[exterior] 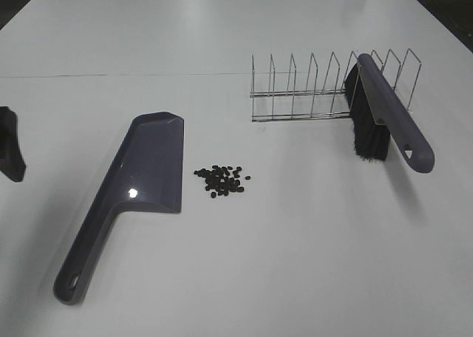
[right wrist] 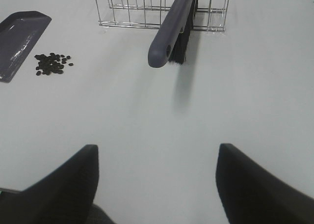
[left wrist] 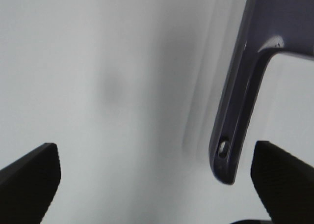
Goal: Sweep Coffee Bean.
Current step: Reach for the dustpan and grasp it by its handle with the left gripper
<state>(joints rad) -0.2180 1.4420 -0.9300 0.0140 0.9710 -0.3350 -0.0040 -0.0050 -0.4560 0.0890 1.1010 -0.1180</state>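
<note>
Nearest the front edge of the counter, the dustpan lies flat with its handle toward the left claw, presumably so that arm can take it. That claw is spread wide and empty, the handle's tip near 1 finger. Just beside the pan, on the bare counter, sits the coffee bean cluster, not yet swept. Farther back, the brush leans bristles-down against the wire rack, handle offered to the right claw, likewise spread and empty. Both claws' fingertips show in the wrist views; the overhead view misses the right claw entirely.
</note>
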